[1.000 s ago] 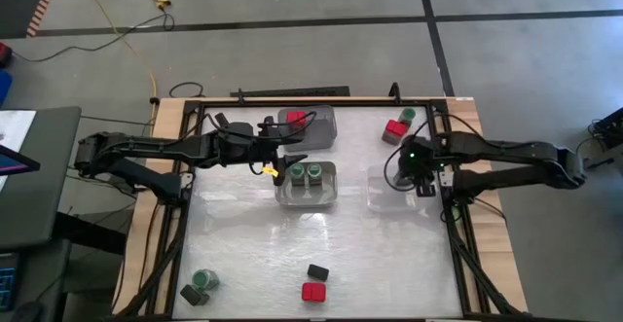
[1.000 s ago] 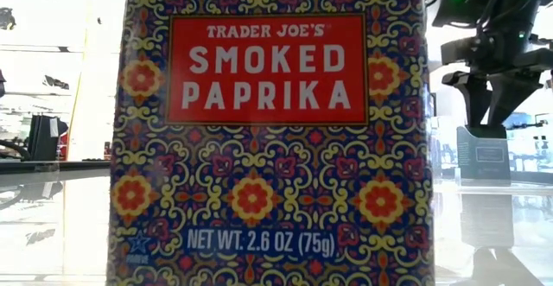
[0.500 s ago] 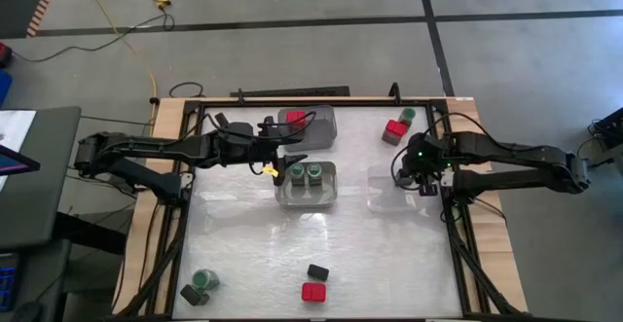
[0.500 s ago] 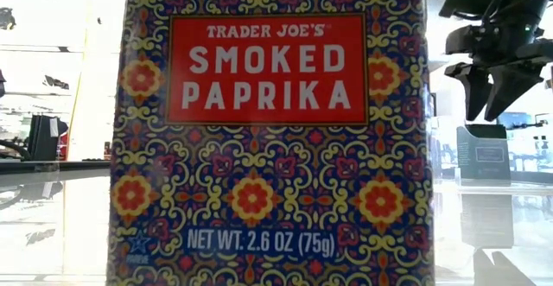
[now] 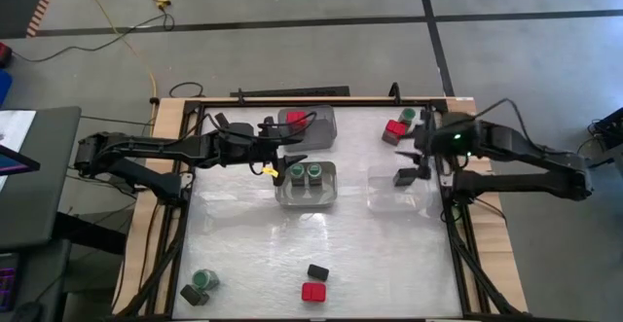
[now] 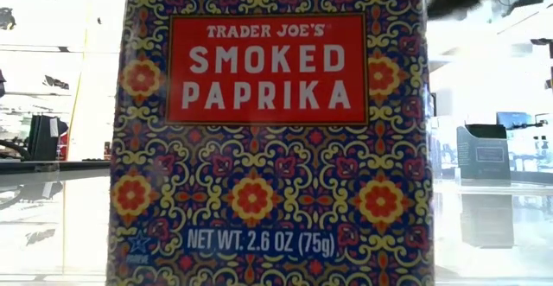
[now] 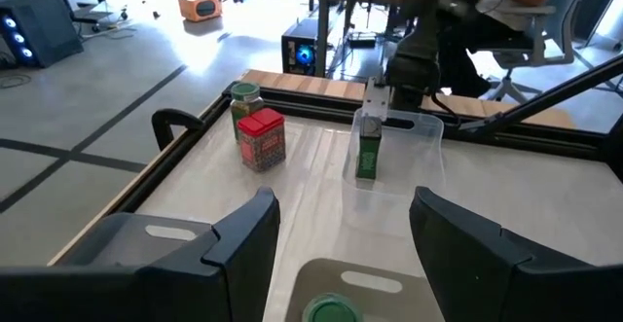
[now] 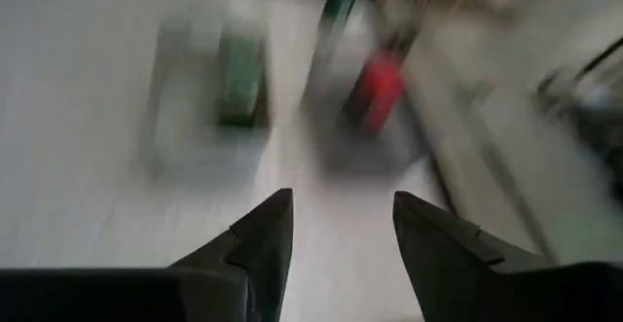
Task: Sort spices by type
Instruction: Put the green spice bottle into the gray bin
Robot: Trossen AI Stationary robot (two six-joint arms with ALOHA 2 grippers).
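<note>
My right gripper hangs open and empty above the clear right bin. A dark tin stands upright on that bin's floor, just below the fingers and clear of them. My left gripper is open and empty, and it hovers by the middle bin, which holds two green-lidded jars. The far bin holds a red-topped container. A smoked paprika tin fills the low view.
A red-topped container and a green-lidded jar stand at the far right corner. Near the front edge are a green-lidded jar, two dark tins and a red-topped container. The mid-table is bare.
My right gripper has risen out of the right bin and tipped from pointing steeply down toward level, drawing back a little toward the table's right edge. The dark tin stays standing in the bin.
</note>
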